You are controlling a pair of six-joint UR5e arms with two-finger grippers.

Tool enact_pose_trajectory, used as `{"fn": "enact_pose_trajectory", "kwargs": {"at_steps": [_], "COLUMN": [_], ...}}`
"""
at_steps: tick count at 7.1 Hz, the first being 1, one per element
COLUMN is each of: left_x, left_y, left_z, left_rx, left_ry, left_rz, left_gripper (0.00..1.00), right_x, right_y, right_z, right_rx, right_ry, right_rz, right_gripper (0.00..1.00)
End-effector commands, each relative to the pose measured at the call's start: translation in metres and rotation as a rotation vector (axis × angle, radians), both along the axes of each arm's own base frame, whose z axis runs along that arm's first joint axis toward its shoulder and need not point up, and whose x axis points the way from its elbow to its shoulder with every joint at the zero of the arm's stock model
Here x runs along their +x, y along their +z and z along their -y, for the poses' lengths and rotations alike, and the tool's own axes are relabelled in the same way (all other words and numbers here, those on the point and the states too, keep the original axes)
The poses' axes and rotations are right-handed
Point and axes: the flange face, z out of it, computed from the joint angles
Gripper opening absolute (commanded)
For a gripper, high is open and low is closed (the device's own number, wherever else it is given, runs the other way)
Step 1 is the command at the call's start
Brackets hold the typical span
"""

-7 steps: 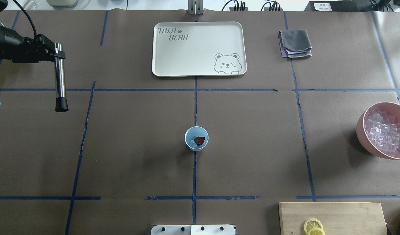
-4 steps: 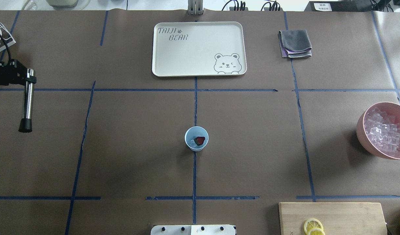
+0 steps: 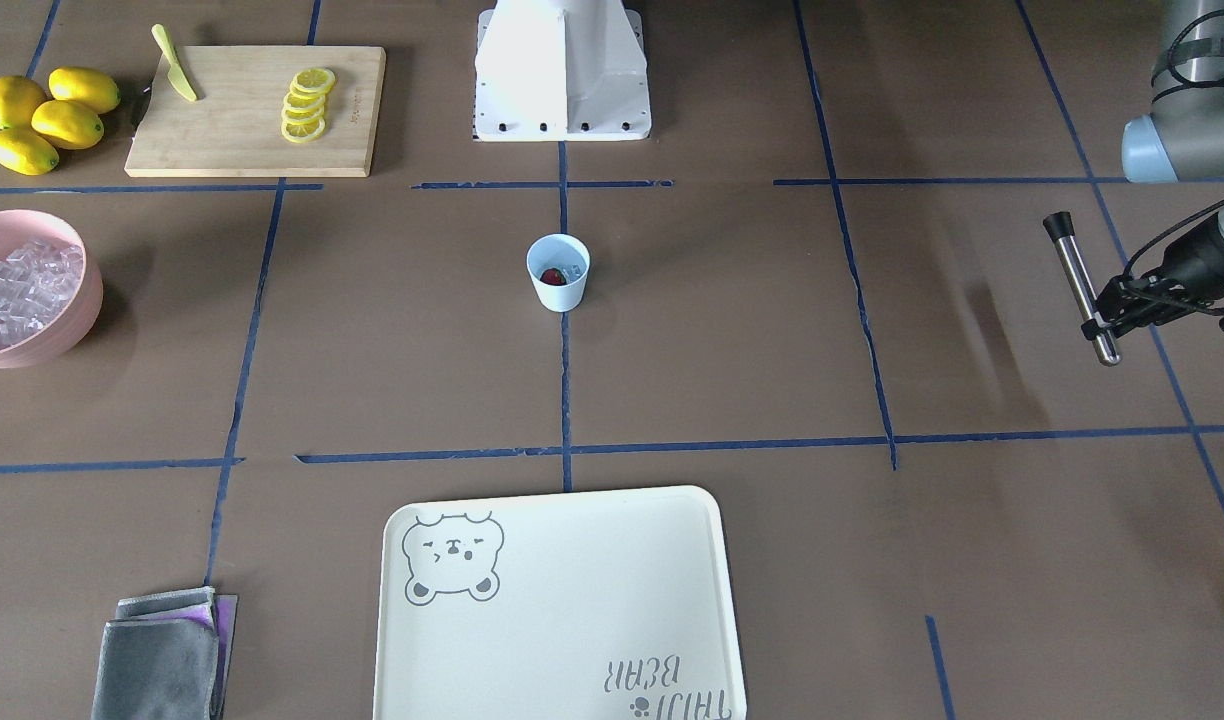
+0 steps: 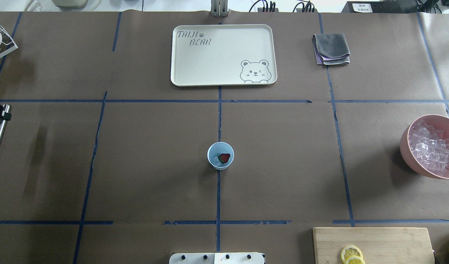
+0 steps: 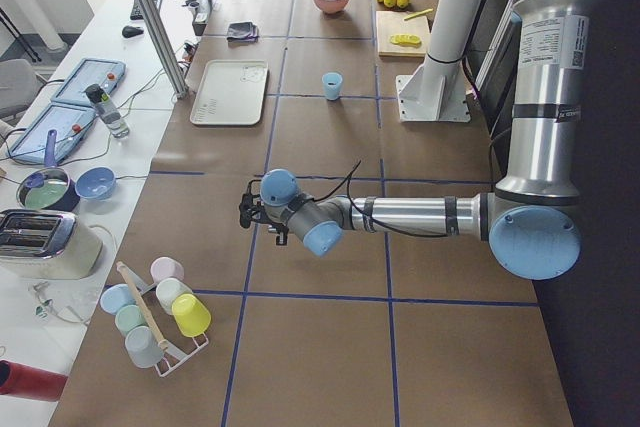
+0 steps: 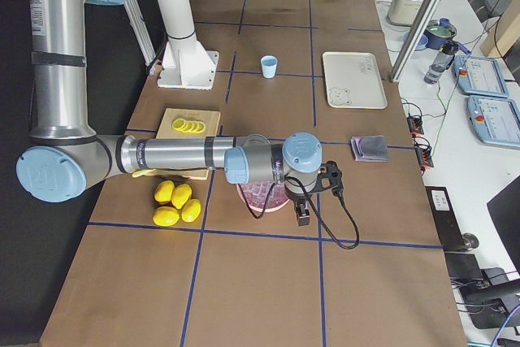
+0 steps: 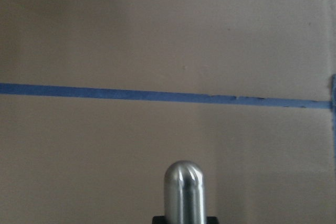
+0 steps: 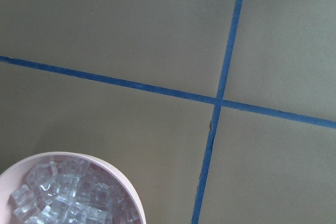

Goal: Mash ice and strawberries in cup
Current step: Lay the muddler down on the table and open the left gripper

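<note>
Sideways and down went the left gripper (image 3: pixel 1102 319), pinching a shiny round metal stick (image 3: pixel 1077 280). Well apart, the smooth blue cup (image 4: pixel 210 154) holds lumpy clear ice (image 4: pixel 216 160) and a red strawberry (image 4: pixel 224 158).

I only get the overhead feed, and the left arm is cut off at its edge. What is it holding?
Observer: In the front-facing view the left gripper is clamped on a black-tipped steel rod.
Operator: And the right arm? I see none of it.
Observer: The right-side view shows the right gripper next to the pink bowl; its jaws are wide open.
Operator: What on the cutting board is cut off for me?
Observer: A yellow-green knife at its corner.
</note>
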Motion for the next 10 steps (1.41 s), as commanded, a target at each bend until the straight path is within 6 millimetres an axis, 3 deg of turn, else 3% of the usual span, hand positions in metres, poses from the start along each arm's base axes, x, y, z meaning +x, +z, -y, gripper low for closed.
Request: {"fn": "enact_pose_trajectory", "kwargs": {"at_steps": [1,4,7,8,9,10], "left_x": [-0.008,-0.01,-0.013,-0.012,-0.011,-0.012], "left_y": [0.035,0.069,0.076,0.076,0.075,0.075], "left_z": [-0.011,-0.011,-0.016,-0.015,-0.015,-0.015], "left_rx": [-0.006,0.028,0.045,0.042,0.043,0.046], "left_ry": [0.002,0.011,0.033,0.033,0.034,0.032], "left_rz": [0.065,0.164,0.172,0.172,0.17,0.168], "left_gripper": [0.0,0.0,0.0,0.08,0.4,0.93], "right_x": [0.0,-0.001,0.0,0.0,0.0,0.0], "right_y": [-0.001,-0.004,-0.005,-0.005,-0.005,-0.005], "right_z": [0.002,0.003,0.003,0.003,0.004,0.004], "right_rx": [0.004,0.006,0.01,0.01,0.009,0.007], "right_ry": [0.0,0.0,0.001,0.0,0.0,0.0], "right_rz": [0.0,0.0,0.0,0.001,0.001,0.003], "right_gripper": [0.99,0.99,0.99,0.99,0.99,0.99]}}
